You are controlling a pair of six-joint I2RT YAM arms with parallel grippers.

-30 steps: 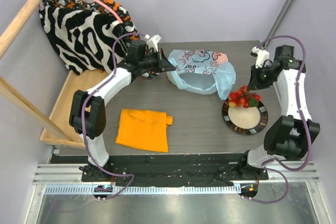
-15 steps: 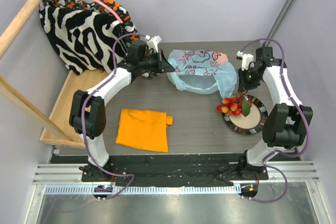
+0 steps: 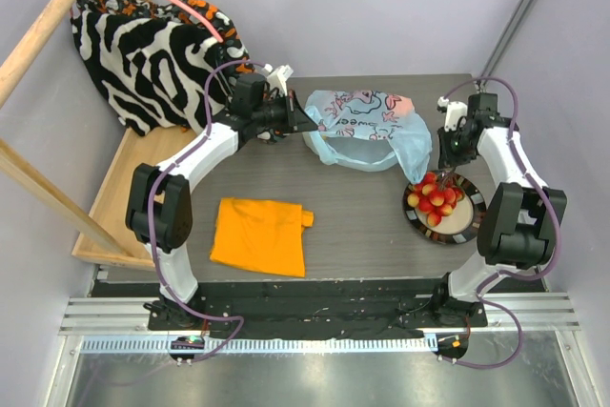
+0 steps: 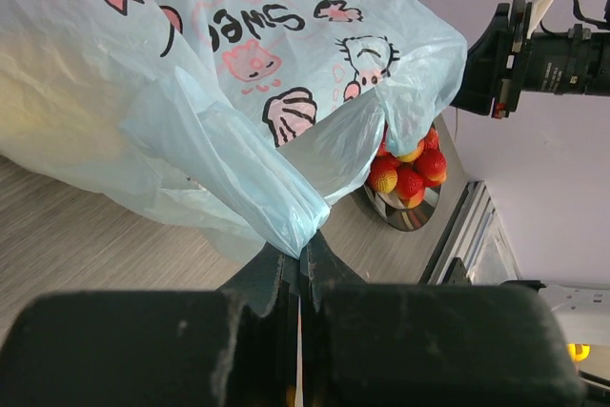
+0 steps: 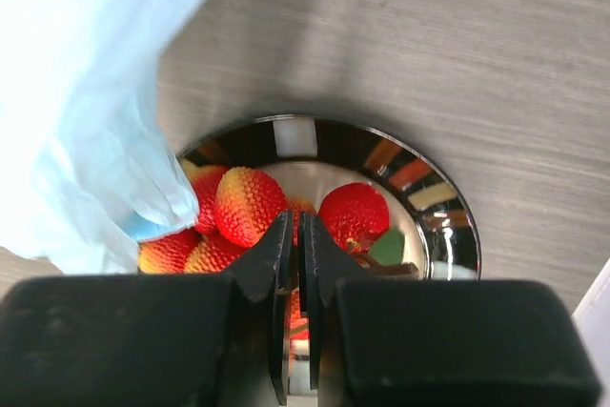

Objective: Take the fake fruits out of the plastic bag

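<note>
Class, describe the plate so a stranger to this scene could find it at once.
On the grey table, look near the right edge, beside the pale blue plastic bag. There sits a round plate with a dark patterned rim, the only thing holding red strawberries.

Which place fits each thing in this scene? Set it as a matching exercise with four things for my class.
Things:
1. plastic bag
2. strawberries
3. orange cloth
4. zebra-striped cloth

Places:
A. on the plate
B. beside the wooden frame, far left
C. edge pinched in the shut jaws of the left gripper
D. flat on the table, near side

Pairs: 1-C; 2-A; 3-D; 4-B
</note>
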